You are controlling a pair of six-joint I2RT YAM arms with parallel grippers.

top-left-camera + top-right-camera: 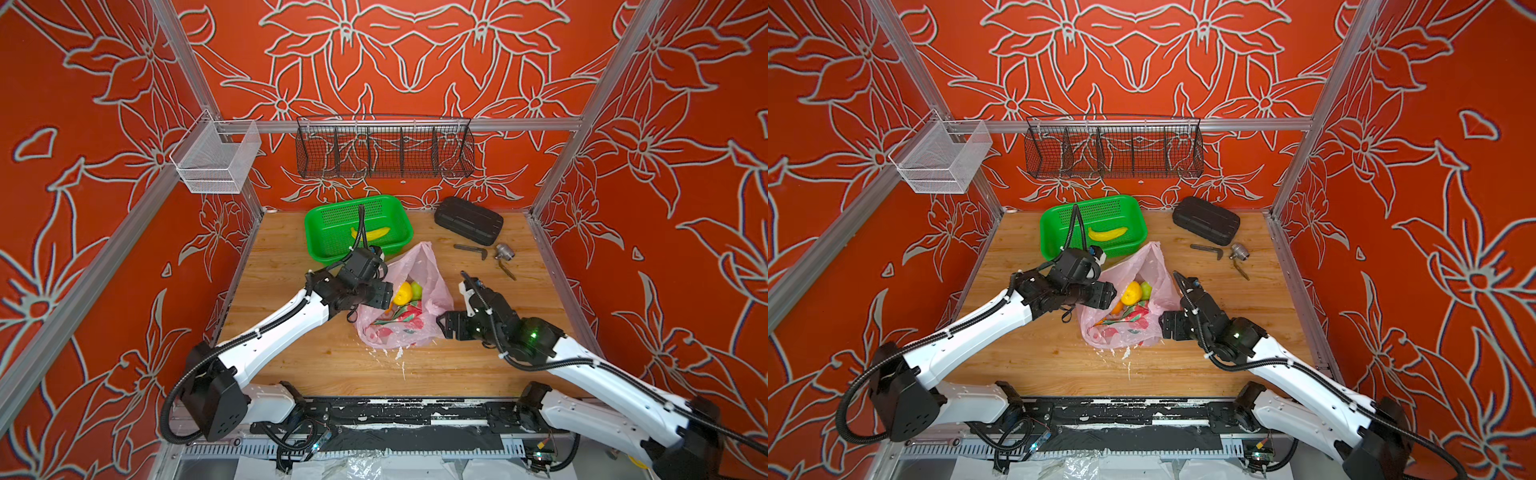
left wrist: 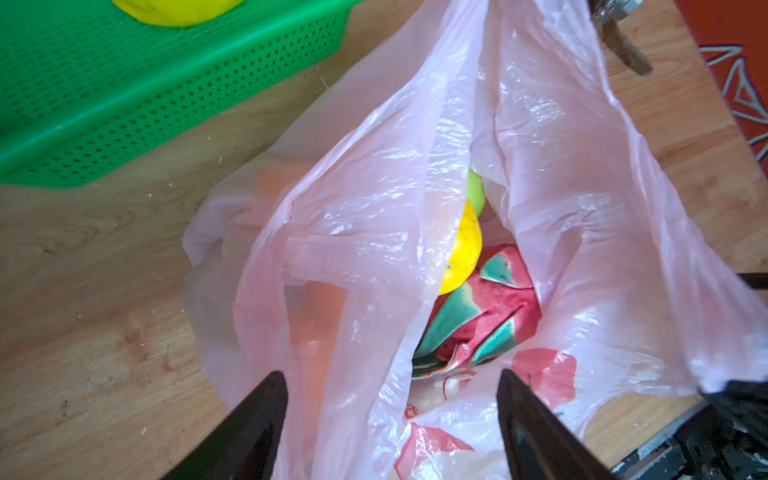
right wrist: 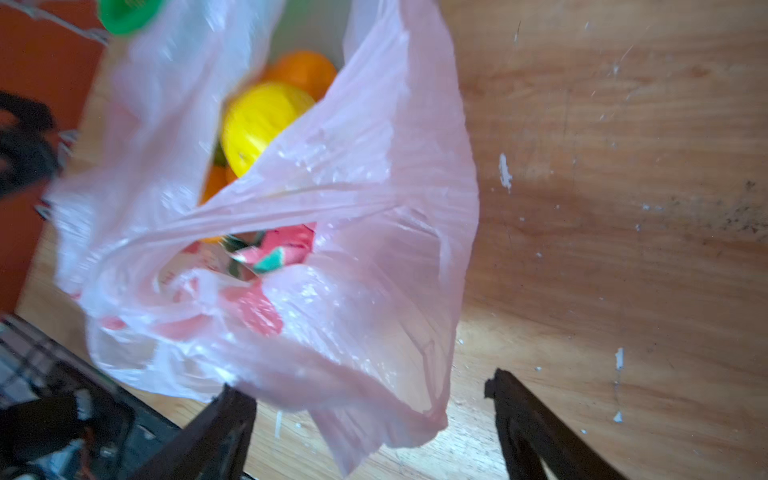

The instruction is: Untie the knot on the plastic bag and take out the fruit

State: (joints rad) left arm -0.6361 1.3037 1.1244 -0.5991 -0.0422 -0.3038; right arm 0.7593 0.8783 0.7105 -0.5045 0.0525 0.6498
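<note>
We reach in from the two near corners with our white-shelled, black-jointed arms, both forearms angled toward the middle. Our left arm (image 1: 282,328) bends at the wrist, so its black parallel-jaw left gripper (image 1: 384,294) points right and downward. In the left wrist view its dark tapered fingers (image 2: 266,419) stand wide apart. Our right arm (image 1: 623,390) holds its black right gripper (image 1: 444,325) low, pointing left, jaws likewise spread wide. The grippers face each other, apart.

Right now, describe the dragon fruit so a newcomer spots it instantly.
On the wooden table, just in front of the green basket, lies an open pink bag. In its mouth, beside a yellow fruit, sits the dragon fruit: the only one that is red-pink with green-tipped scales.
</note>
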